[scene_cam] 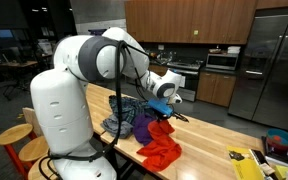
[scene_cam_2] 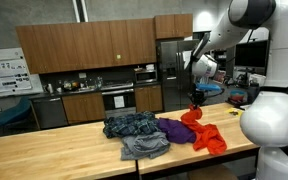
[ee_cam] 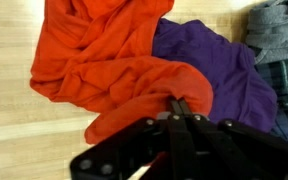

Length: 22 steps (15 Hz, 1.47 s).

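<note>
1. Dark wood cabinets, a built-in oven and a steel fridge lined the back wall of a kitchen, and a long wooden counter ran across the front in both exterior views.
2. Heaped on that counter were a plaid garment, a grey garment in front of it, a purple garment and an orange cloth, each touching or overlapping its neighbour.
3. Well apart from the heap, at the counter's far end, lay a yellow item among clutter too small to identify; wooden stools stood beside the robot's base.
4. Nothing stood between the gripper and the heap; in the wrist view the purple garment lay just beside the orange cloth and partly under its fold.
5. From its white base the arm arched up and over, with the wrist pointing down above the orange end of the pile.
6. Pressed together, the fingers pinched a fold of the orange cloth; that corner hung lifted off the counter while the rest lay spread on the wood.
7. Counted: four pieces of fabric, one of each colour; three stools; one arm, one gripper.
</note>
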Motion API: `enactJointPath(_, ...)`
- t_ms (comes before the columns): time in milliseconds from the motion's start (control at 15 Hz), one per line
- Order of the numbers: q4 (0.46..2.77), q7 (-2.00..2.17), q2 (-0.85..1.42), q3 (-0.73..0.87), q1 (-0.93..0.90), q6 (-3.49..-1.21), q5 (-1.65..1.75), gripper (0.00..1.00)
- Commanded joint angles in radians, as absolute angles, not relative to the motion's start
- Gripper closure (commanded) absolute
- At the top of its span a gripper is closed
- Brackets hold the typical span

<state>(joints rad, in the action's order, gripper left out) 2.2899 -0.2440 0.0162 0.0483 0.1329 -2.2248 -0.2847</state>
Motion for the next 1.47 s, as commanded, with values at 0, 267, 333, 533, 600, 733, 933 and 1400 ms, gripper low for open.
enactJointPath(0,2.384,-0.243,-0.076,0.066,0.119,-2.255,-0.289,1.00)
enactJointPath(267,2.435,-0.235,-0.126,0.076,0.115,-2.259,-0.296,1.00)
enactJointPath(333,2.446,-0.231,-0.136,0.080,0.115,-2.261,-0.298,1.00)
enactJointPath(533,2.474,-0.216,-0.168,0.096,0.117,-2.262,-0.307,1.00)
enactJointPath(600,2.484,-0.207,-0.178,0.101,0.118,-2.262,-0.310,1.00)
enactJointPath(733,2.505,-0.191,-0.200,0.114,0.121,-2.266,-0.319,1.00)
enactJointPath(933,2.532,-0.166,-0.226,0.131,0.122,-2.277,-0.335,1.00)
enactJointPath(1400,2.591,-0.112,-0.306,0.145,0.123,-2.309,-0.324,1.00)
